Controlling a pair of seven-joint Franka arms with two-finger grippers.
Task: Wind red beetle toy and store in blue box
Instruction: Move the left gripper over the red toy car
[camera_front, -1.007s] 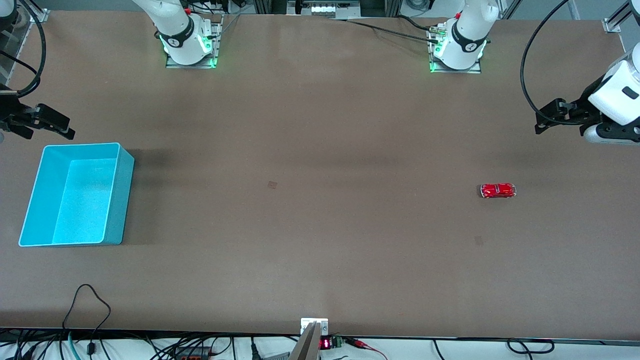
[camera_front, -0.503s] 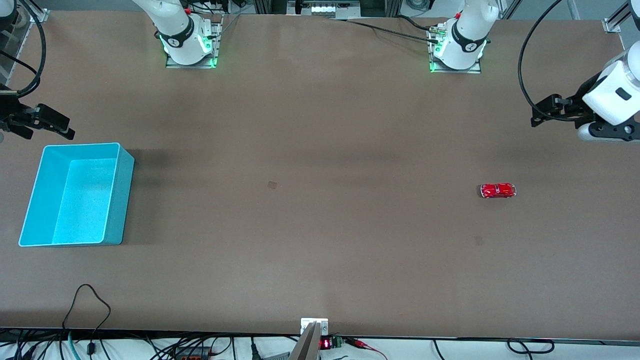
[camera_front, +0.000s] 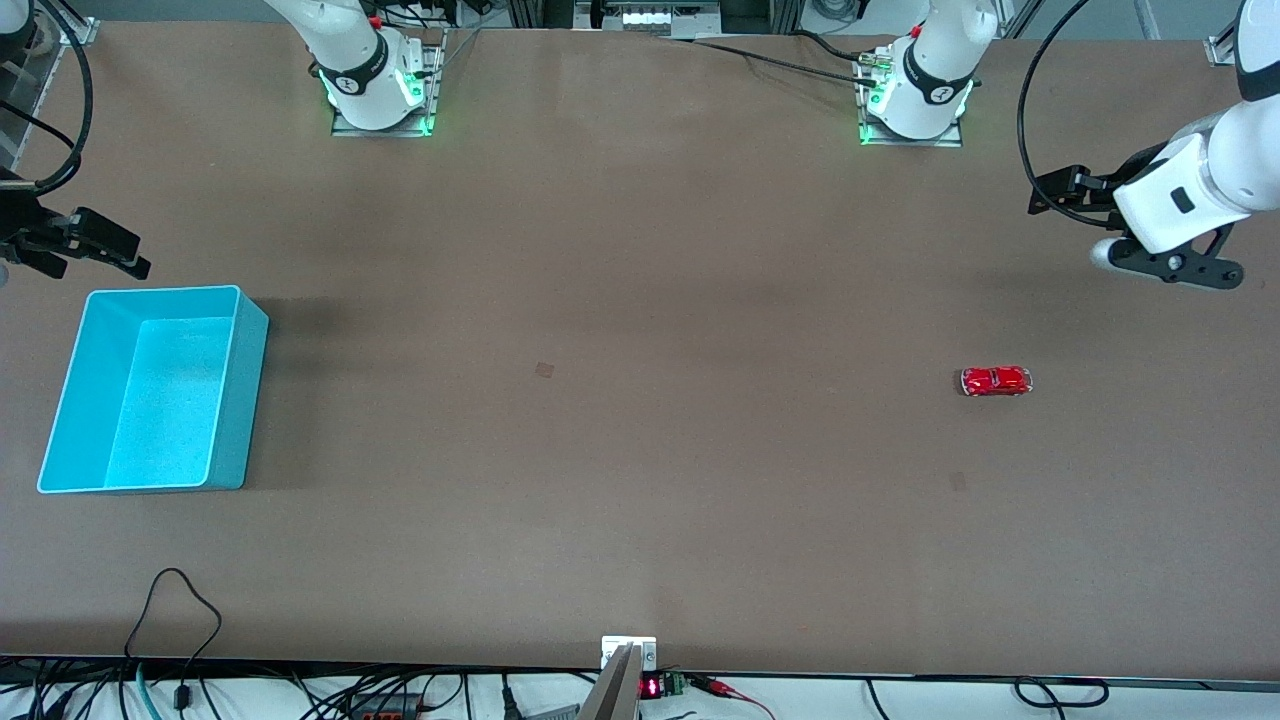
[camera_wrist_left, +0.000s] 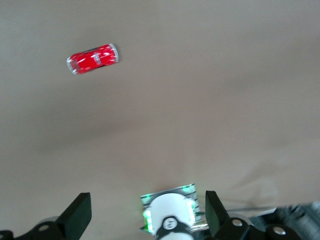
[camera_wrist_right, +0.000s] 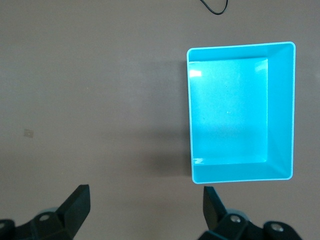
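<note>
motion is all on the left arm's side: over the last second its left gripper (camera_front: 1062, 189) has swung along the worktop (camera_front: 640, 420) edge toward the bases' side and turned, and it now hangs in the air over bare worktop at the left arm's end, with its fingers spread wide and nothing between them. the red beetle toy (camera_front: 996, 381) has not shifted; it sits on its wheels on the worktop, nearer to the front camera than that gripper and well apart from it, and it shows whole in the left wrist view (camera_wrist_left: 93, 58).

the right gripper (camera_front: 95, 247) waits, unchanged, over the worktop at the right arm's end just beside the blue box (camera_front: 60, 400), fingers likewise apart and empty. the box has stayed put and holds nothing.

we judge the task is barely begun: the left arm seems to be lining up on the toy, which is neither grasped nor wound, and the box lies well apart from it, at the worktop's right-arm end.
</note>
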